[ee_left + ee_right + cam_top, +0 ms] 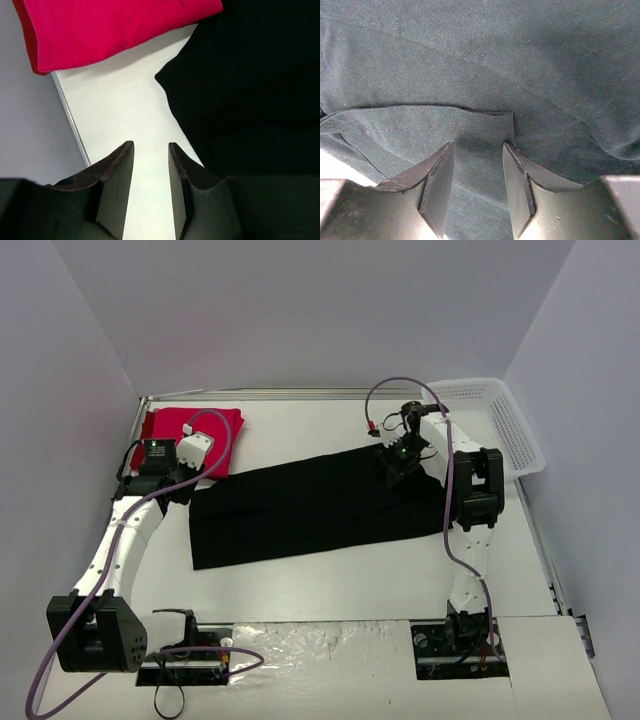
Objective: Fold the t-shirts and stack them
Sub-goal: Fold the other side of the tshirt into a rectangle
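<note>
Overhead: red t-shirt point(168, 426) a compact rectangle at the table's point(330, 580) far-left corner, black t-shirt point(310, 505) laid long across the middle. Only my left wrist view shows my left gripper point(150, 145) spread, with bare table between the fingers and nothing held. Right wrist view alone shows my right gripper point(479, 145) parted over a black hem, not pinching.

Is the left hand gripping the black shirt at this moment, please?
No, the left hand is open over the bare table, with the black shirt lying beside it.
</note>
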Tool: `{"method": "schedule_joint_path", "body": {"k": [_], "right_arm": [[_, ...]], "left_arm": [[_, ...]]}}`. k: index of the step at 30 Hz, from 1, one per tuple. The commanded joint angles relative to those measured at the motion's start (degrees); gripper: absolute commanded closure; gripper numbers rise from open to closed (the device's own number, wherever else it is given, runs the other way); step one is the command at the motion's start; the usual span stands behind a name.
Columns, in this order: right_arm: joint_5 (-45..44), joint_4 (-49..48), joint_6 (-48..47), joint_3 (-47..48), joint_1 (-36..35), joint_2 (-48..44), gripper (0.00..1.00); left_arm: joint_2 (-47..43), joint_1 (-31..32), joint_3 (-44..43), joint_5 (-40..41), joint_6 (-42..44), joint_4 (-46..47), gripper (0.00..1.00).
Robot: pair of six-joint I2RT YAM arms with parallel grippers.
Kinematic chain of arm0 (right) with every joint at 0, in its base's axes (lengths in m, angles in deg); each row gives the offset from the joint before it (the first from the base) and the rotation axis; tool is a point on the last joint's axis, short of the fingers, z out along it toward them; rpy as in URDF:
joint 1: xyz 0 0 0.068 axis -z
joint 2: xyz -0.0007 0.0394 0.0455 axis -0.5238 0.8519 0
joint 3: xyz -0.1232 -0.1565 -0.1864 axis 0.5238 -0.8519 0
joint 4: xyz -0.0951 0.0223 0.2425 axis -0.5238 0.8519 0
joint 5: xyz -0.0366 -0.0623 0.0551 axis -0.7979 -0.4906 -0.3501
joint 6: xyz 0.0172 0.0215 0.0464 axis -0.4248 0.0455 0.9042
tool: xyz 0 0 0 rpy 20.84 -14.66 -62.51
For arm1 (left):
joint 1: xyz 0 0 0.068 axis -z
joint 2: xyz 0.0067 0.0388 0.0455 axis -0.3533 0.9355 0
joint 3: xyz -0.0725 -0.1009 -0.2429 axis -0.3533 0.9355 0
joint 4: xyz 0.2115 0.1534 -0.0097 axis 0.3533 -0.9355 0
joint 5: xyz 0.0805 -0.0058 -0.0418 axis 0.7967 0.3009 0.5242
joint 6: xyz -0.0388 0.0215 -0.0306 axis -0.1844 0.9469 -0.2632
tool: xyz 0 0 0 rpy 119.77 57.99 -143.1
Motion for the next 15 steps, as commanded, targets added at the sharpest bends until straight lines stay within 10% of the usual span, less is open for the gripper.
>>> {"method": "schedule_joint_path", "body": {"k": [1,15], "right_arm": [[0.19,3.11,-0.87,2.75,-0.17,0.21,0.6],[-1.65,3.73,-0.17,7.32,-0.17,4.16,0.56]], "left_arm": [[-1.45,-0.05,-0.54,-0.51,-0.18,-0.29,0.67],[-1.27,-0.14,-0.01,-1.48,0.0,-0.29,0.67]]}}
